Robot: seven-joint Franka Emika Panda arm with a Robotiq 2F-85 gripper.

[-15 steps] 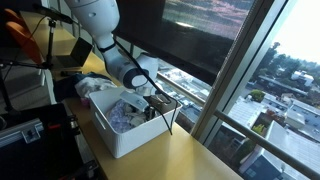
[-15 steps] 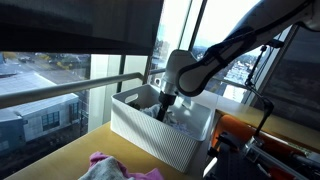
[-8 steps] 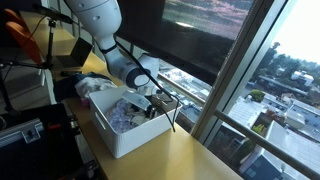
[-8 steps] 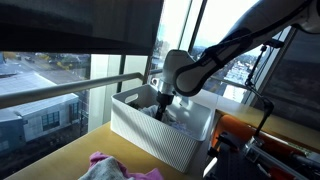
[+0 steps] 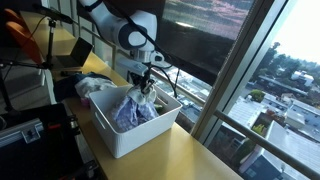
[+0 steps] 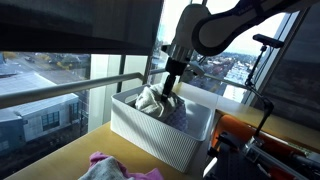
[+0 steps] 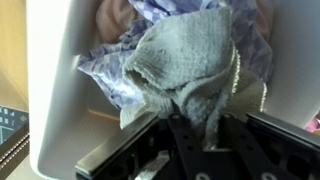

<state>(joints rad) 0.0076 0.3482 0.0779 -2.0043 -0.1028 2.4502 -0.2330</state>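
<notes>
My gripper [image 5: 146,83] [image 6: 170,84] hangs over a white ribbed basket [image 5: 125,142] [image 6: 148,136] and is shut on a grey towel [image 5: 137,98] [image 6: 150,98]. The towel drapes down from the fingers, and its lower end reaches the laundry left in the basket. In the wrist view the grey towel [image 7: 188,62] bunches between the black fingers of the gripper [image 7: 196,128]. A purple-blue patterned cloth [image 7: 108,76] hangs from the grip with it, and a pinkish one [image 7: 118,14] lies beneath, inside the basket's white wall [image 7: 60,95].
The basket stands on a wooden table [image 5: 190,155] against a large window with a railing [image 6: 60,92]. A pink cloth [image 6: 108,167] lies on the table near the front. An orange object [image 6: 258,140] and other gear sit beyond the basket. More cloth [image 5: 90,86] lies beside the basket.
The gripper was open and low inside the basket. It has shut on the grey towel and risen, pulling the towel up above the basket rim.
</notes>
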